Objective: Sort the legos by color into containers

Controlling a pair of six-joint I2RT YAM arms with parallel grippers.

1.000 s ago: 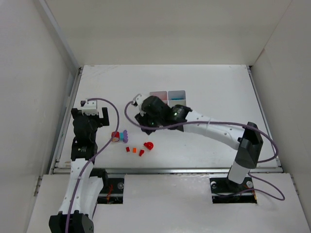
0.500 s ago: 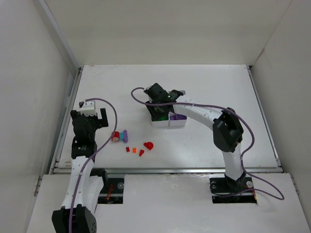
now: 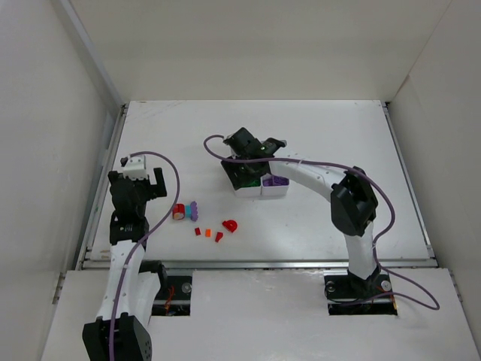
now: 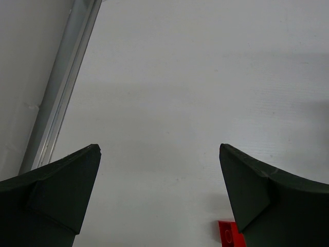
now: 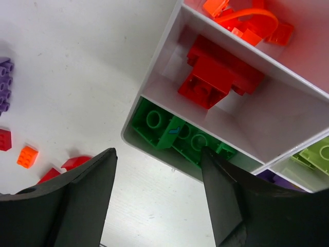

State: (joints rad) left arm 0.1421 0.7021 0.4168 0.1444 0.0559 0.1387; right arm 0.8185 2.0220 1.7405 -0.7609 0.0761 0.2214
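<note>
Right wrist view: our right gripper (image 5: 157,154) hangs spread and empty over the tray (image 5: 150,77), which keeps red, green and orange apart. Loose legos (image 3: 230,225) lie on the table (image 3: 338,218) near our left gripper (image 4: 159,149), likewise spread; we judge them within its reach.

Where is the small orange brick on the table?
In the top external view, the small orange brick lies near the front edge of the table, left of centre, between a red brick and a red piece.
</note>
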